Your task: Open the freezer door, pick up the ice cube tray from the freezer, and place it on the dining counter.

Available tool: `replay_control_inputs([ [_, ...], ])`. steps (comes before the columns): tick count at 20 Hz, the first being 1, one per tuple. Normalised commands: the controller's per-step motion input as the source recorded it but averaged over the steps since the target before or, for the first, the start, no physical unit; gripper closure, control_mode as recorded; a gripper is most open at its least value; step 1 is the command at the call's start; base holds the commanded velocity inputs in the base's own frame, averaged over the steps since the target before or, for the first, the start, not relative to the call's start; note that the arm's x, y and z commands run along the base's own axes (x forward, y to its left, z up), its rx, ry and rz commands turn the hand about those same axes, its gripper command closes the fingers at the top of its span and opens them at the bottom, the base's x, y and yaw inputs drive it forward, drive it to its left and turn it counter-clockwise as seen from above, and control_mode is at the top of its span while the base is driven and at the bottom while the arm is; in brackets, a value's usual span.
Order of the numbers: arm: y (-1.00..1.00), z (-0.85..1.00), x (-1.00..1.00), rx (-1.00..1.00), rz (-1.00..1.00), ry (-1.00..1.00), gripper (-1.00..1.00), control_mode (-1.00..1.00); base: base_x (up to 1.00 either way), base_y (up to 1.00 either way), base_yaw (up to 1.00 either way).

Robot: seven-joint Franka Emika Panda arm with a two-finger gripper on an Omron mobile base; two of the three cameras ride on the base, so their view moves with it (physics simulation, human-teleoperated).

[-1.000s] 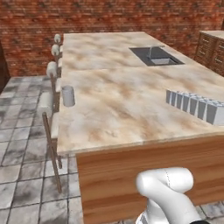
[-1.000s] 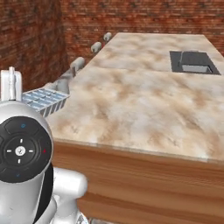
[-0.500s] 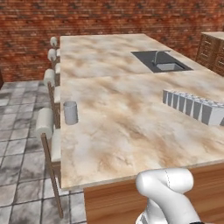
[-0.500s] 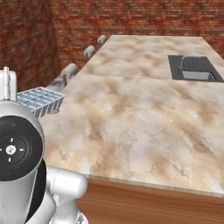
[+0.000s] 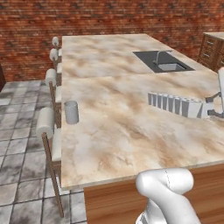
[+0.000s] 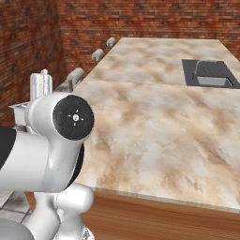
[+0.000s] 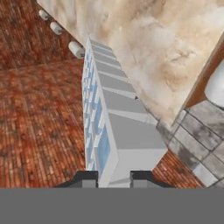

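White tray: my tool (image 7: 113,178) pinches the ice cube tray (image 7: 114,127), one dark tip on each side of its near end; the tray runs away from my hand with its pale blue cubes facing left in the hand view.
Tray position: carried level above the right side of the bench (image 5: 113,127) in the left base view, where the ice cube tray (image 5: 175,104) stands with its white cells in a row; I cannot tell whether it touches the stone.
Bench: beige marbled top on a wooden base.
Cup (image 5: 71,112): grey, upright, near the bench's left edge, well apart from the tray.
Stools (image 5: 50,131): round-backed, lined along that left edge.
Sink (image 5: 162,61): grey, inset at the far right.
Wall: red brick beyond.
Writing: no lettering I can read anywhere.
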Motion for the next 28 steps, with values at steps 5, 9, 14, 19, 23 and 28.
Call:
replay_control_inputs([
  [5, 0.07, -0.63, 1.0, 0.0, 0.0, -0.06, 1.0, -1.0, 0.0, 0.0, 0.0],
  [9, 0.17, -0.4, 0.97, 0.0, 0.0, 0.0, 1.0, -1.0, 0.0, 0.0, 0.0],
  [14, 0.15, -0.27, 0.76, 0.0, 0.0, 0.1, 1.0, -1.0, 0.0, 0.0, 0.0],
  [19, 0.11, -0.28, 0.45, -0.02, 0.0, 0.14, 1.0, -1.0, 0.0, 0.0, 0.0],
  [23, 0.16, -0.47, 0.65, -0.05, 0.0, 0.05, 1.0, -1.0, 0.0, 0.0, 0.0],
  [28, 0.12, -0.47, 0.45, -0.04, 0.0, 0.0, 1.0, -1.0, 0.0, 0.0, 0.0],
])
